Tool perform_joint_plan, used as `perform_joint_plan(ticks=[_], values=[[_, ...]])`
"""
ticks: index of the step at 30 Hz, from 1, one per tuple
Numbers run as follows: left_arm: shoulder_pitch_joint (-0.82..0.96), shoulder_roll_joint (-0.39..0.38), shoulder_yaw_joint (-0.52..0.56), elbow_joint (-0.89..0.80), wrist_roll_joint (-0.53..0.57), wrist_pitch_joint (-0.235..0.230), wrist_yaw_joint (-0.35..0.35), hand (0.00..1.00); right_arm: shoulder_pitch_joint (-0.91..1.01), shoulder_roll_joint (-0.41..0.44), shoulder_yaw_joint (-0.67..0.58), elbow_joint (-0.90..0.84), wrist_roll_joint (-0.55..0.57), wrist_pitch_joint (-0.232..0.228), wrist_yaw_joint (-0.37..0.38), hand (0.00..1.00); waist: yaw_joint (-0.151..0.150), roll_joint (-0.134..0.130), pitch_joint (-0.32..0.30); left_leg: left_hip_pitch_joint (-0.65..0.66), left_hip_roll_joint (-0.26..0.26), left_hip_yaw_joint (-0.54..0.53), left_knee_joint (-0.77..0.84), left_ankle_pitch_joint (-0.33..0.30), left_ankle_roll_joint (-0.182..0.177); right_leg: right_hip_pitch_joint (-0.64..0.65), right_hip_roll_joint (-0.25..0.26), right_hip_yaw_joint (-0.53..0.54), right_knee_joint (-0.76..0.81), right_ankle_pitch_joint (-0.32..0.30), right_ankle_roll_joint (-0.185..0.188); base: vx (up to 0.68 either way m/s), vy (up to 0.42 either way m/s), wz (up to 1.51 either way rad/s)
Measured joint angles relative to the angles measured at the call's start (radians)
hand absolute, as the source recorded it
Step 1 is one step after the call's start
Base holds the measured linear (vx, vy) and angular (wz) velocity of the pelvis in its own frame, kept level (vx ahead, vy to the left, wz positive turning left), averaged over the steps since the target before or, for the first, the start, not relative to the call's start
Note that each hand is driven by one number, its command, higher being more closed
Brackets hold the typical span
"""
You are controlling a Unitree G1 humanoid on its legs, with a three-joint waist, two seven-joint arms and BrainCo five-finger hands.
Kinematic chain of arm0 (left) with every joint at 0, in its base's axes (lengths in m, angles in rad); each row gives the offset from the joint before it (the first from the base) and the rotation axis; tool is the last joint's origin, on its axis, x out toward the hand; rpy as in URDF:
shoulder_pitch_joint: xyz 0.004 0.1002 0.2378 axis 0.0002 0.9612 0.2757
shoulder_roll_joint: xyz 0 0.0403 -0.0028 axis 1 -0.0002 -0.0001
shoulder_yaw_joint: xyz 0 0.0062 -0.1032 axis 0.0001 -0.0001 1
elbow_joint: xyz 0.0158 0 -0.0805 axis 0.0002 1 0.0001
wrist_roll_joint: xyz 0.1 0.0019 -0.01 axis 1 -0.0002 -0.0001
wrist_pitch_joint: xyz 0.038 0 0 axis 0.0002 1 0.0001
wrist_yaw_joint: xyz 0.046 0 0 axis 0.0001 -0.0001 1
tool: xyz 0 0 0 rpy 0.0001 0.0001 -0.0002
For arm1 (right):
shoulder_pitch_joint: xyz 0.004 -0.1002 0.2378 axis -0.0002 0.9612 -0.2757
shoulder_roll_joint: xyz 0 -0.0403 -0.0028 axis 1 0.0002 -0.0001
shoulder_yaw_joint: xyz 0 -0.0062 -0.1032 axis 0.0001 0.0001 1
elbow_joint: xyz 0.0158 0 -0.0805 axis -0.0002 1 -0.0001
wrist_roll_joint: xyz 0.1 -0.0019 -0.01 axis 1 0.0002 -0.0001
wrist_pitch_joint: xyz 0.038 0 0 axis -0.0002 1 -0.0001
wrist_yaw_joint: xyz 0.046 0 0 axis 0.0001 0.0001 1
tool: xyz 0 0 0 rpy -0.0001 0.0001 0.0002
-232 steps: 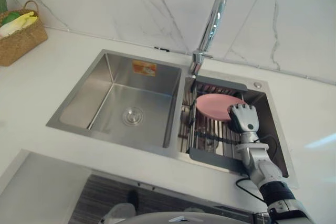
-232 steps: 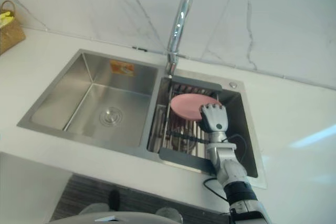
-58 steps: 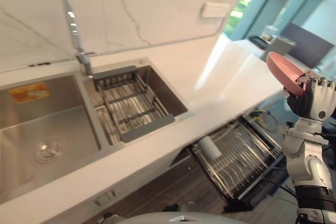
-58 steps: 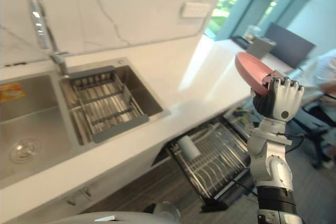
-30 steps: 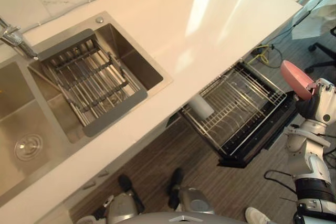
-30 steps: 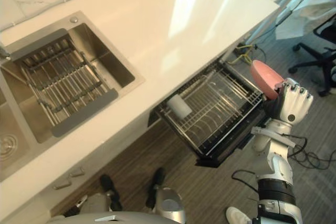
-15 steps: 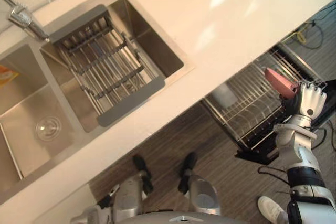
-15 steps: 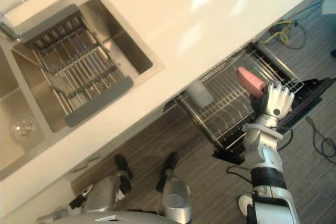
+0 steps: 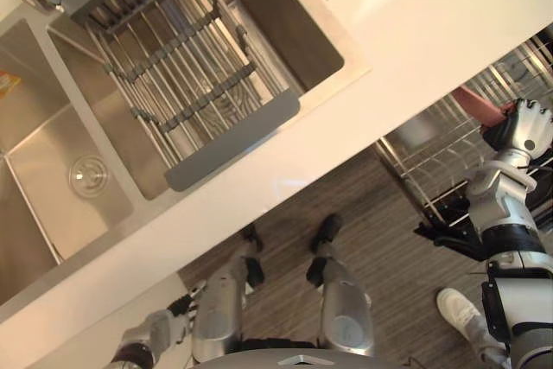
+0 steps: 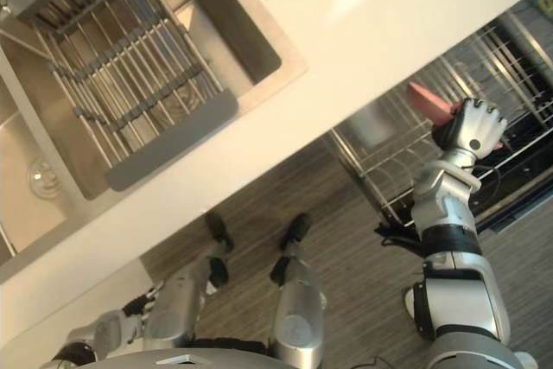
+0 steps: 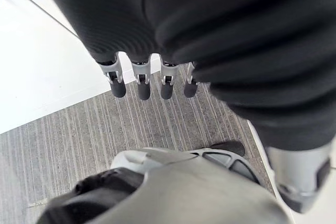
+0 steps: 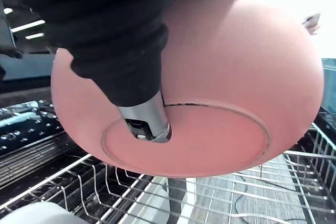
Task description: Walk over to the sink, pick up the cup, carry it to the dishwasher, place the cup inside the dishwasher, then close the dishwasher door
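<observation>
Pink bowl [image 12: 220,77] clasped by right hand [image 10: 473,131], seemingly over dishwasher rack [image 10: 384,166]; left hand [image 11: 143,85] slack.

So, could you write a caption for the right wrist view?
Right hand holds a round pink bowl over the wire dishwasher rack.

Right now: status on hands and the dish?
Right robot hand shut on pink bowl, above dishwasher rack. Left robot hand open, hanging idle. Pale cup lies in rack near bowl.
</observation>
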State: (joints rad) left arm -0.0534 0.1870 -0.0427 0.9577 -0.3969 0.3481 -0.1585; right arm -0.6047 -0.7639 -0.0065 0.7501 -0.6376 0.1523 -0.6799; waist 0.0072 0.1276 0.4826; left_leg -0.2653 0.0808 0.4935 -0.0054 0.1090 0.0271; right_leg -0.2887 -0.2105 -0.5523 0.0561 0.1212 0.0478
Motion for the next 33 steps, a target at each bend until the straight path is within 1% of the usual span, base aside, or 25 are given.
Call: perform_joint_plan(ticks=[2,3,4,6,9,10,12,16,17,18,22,25,27,29,30,32,33], values=[[-0.009,0.0,-0.002,-0.001,-0.021,0.0,-0.001,0.0,-0.024,-0.001,0.005,0.025,0.02,0.018,0.013,1.0,0.004,0.004,0.004,-0.016,-0.003,0.0,0.0,0.002,0.002,-0.019,-0.002,0.006,0.0,0.006,-0.001,0.01,0.025,-0.1],[-0.015,0.0,-0.006,0.0,-0.048,0.0,-0.001,0.0,-0.036,-0.002,0.007,0.045,0.031,0.031,0.023,1.0,0.015,0.005,0.005,-0.027,-0.006,0.0,0.0,0.002,0.003,-0.038,-0.004,0.019,0.0,0.012,-0.001,0.02,0.015,-0.16],[-0.017,0.0,-0.009,-0.001,-0.057,0.0,-0.001,0.0,-0.041,-0.002,0.011,0.053,0.044,0.037,0.025,1.0,0.017,0.005,0.005,-0.03,-0.007,0.0,0.0,0.003,0.003,-0.043,-0.005,0.022,0.0,0.013,-0.001,0.03,0.003,-0.16],[-0.028,0.001,-0.019,0.001,-0.079,-0.001,0.001,0.0,-0.047,-0.003,0.016,0.065,0.064,0.071,0.037,1.0,0.018,0.007,0.006,-0.044,-0.012,-0.003,0.0,0.005,0.006,-0.062,-0.009,0.03,0.003,0.017,-0.002,0.03,0.002,-0.07],[-0.053,0.001,-0.026,0.006,-0.096,-0.002,0.005,0.0,-0.047,-0.004,0.017,0.097,0.118,0.096,0.043,1.0,0.018,0.01,0.008,-0.055,-0.017,-0.003,0.0,0.005,0.007,-0.075,-0.011,0.037,0.003,0.022,-0.002,0.02,0.004,-0.04],[-0.057,0.001,-0.027,0.006,-0.117,-0.005,0.007,0.0,-0.046,-0.004,0.017,0.102,0.152,0.108,0.042,0.0,0.016,0.01,0.008,-0.062,-0.018,-0.003,0.0,0.005,0.007,-0.086,-0.012,0.041,0.003,0.025,-0.003,0.02,-0.002,-0.06],[-0.07,0.002,-0.028,0.017,-0.132,-0.006,0.02,0.0,-0.045,-0.004,0.017,0.106,0.208,0.118,0.035,0.0,0.015,0.011,0.009,-0.078,-0.019,-0.003,0.0,0.007,0.01,-0.102,-0.012,0.046,0.002,0.032,-0.006,0.02,-0.008,-0.05],[-0.083,0.003,-0.028,0.037,-0.15,-0.007,0.024,0.0,-0.046,0.0,0.016,0.132,0.319,0.116,0.001,0.0,0.016,0.011,0.01,-0.078,-0.018,-0.001,0.0,0.008,0.011,-0.103,-0.01,0.052,-0.001,0.036,-0.007,0.01,-0.002,-0.01],[-0.083,0.003,-0.027,0.038,-0.15,-0.007,0.024,0.0,-0.049,0.003,0.016,0.133,0.348,0.115,-0.018,0.0,0.016,0.011,0.01,-0.078,-0.018,0.002,0.0,0.008,0.011,-0.105,-0.009,0.057,-0.003,0.039,-0.007,0.04,-0.008,-0.08],[-0.083,0.003,-0.027,0.039,-0.15,-0.007,0.024,0.0,-0.061,0.01,0.015,0.138,0.388,0.112,-0.039,0.0,0.016,0.01,0.01,-0.078,-0.019,0.007,0.0,0.008,0.011,-0.108,-0.007,0.075,-0.004,0.042,-0.007,0.04,-0.007,-0.1],[-0.094,0.003,-0.026,0.049,-0.15,-0.006,0.026,0.0,-0.116,0.048,0.014,0.17,0.447,0.09,-0.069,0.0,0.019,0.008,0.011,-0.071,-0.019,0.029,0.0,0.008,0.011,-0.109,0.0,0.101,-0.024,0.06,-0.011,0.04,-0.011,-0.18],[-0.104,0.002,-0.025,0.057,-0.15,-0.007,0.032,0.0,-0.124,0.076,0.012,0.169,0.499,0.056,-0.073,0.0,0.018,0.008,0.011,-0.066,-0.018,0.031,0.0,0.008,0.011,-0.107,0.004,0.108,-0.031,0.066,-0.013,0.03,-0.016,-0.07],[-0.104,-0.002,-0.025,0.057,-0.15,-0.006,0.038,0.0,-0.121,0.094,-0.008,0.166,0.561,0.008,-0.072,0.0,0.015,0.008,0.011,-0.052,-0.017,0.035,-0.003,0.009,0.01,-0.097,0.004,0.111,-0.031,0.066,-0.013,0.05,-0.014,-0.04],[-0.104,-0.006,-0.025,0.059,-0.15,-0.006,0.037,0.0,-0.11,0.097,-0.017,0.136,0.6,-0.022,-0.061,0.0,0.018,0.008,0.011,-0.029,-0.019,0.044,-0.014,0.011,0.009,-0.085,0.004,0.12,-0.029,0.066,-0.013,0.04,-0.004,-0.13],[-0.104,-0.008,-0.024,0.064,-0.149,-0.006,0.035,0.0,-0.1,0.107,-0.04,0.087,0.646,-0.054,-0.042,0.0,0.016,0.008,0.012,-0.013,-0.02,0.054,-0.017,0.011,0.008,-0.076,0.004,0.129,-0.028,0.065,-0.012,0.06,-0.001,-0.18],[-0.103,-0.012,-0.018,0.066,-0.147,-0.006,0.028,0.0,-0.082,0.122,-0.076,0.015,0.706,-0.086,-0.002,0.0,0.012,0.008,0.012,0.013,-0.022,0.059,-0.02,0.009,0.007,-0.063,0.0,0.139,-0.016,0.059,-0.009,0.06,-0.004,-0.14],[-0.103,-0.013,-0.017,0.065,-0.146,-0.006,0.02,0.0,-0.06,0.131,-0.099,-0.033,0.751,-0.097,0.032,0.0,0.006,0.008,0.012,0.031,-0.023,0.06,-0.025,0.01,0.006,-0.056,-0.004,0.142,0.002,0.046,-0.008,0.06,-0.002,-0.05]])
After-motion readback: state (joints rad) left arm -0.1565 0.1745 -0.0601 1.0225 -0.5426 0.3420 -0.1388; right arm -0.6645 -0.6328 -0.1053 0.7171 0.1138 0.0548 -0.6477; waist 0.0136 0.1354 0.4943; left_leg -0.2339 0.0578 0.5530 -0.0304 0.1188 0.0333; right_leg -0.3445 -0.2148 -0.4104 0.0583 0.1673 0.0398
